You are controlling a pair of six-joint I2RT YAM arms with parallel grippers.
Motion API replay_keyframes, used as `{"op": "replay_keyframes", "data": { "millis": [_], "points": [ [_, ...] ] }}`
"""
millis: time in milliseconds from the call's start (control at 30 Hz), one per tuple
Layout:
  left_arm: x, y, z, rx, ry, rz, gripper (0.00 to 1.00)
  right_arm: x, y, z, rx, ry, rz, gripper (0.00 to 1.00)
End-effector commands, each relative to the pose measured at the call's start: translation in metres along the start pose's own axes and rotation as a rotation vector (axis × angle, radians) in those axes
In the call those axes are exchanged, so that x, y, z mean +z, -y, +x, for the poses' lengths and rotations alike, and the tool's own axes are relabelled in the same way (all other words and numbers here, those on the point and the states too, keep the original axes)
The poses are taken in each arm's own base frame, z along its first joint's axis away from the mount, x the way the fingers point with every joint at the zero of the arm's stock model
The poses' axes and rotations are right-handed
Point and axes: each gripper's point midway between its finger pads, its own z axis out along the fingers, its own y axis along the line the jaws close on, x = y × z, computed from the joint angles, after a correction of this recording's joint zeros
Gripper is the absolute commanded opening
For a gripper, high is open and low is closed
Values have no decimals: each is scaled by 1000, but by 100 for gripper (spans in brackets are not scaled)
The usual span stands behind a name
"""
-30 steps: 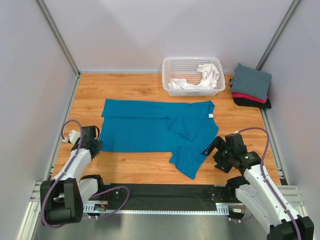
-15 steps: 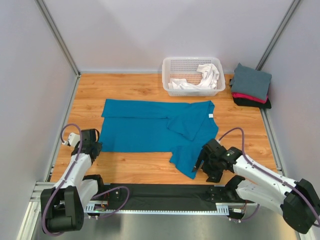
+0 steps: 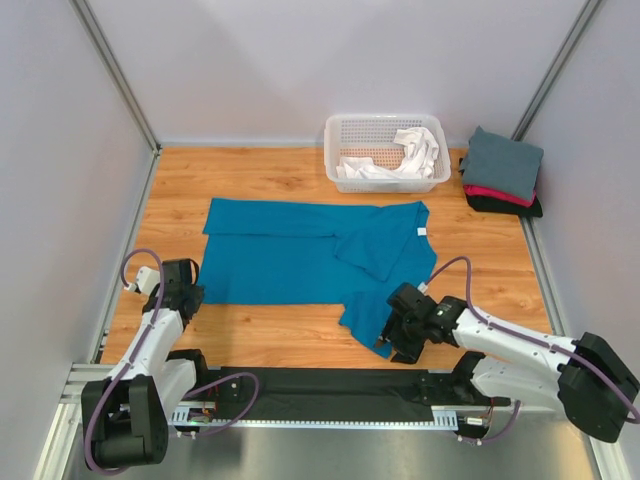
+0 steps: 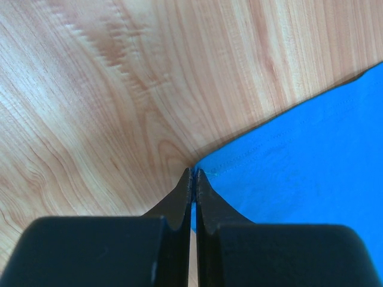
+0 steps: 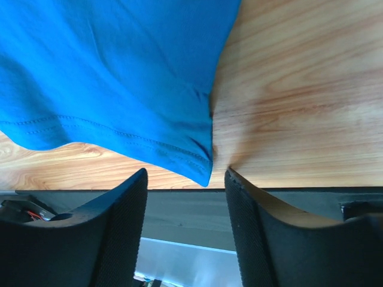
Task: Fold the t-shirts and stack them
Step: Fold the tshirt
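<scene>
Teal t-shirt lying partly folded on the wooden worktop, left end effector pinched closed on its near left corner, right end effector partly open, fingers straddling the shirt's nearest hem corner

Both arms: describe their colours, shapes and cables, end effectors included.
Each arm, left arm and right arm, has white rounded links, black joints and a looping lilac cable. The left end effector has smooth black tapered fingers; the right end effector has black fingers with finely textured pads.
</scene>
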Motion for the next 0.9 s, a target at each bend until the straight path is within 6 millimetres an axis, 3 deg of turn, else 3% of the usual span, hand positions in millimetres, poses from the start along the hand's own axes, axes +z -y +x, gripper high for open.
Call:
{"op": "replay_keyframes", "data": {
  "millis": [0, 67, 333, 533, 600, 800, 867],
  "points": [
    [1, -27, 14, 24, -46, -86, 0, 7, 4, -2, 83, 29, 14, 52],
    [1, -27, 14, 23, -44, -87, 0, 8, 10, -2, 105, 35, 25, 46],
    [1, -27, 14, 21, -43, -83, 0, 8, 7, -19, 119, 130, 13, 45],
    [0, -28, 14, 20, -39, -83, 0, 12, 8, -22, 111, 143, 24, 19],
    [-1, -27, 11, 16, -32, -85, 0, 10, 8, -21, 102, 140, 26, 3],
    [-13, -25, -6, 32, 10, -116, 0, -24, -13, -36, 38, 223, -21, 0],
    [-15, -22, -11, 36, 25, -121, 0, -45, -33, -49, 10, 284, -81, 0]
  ]
}}
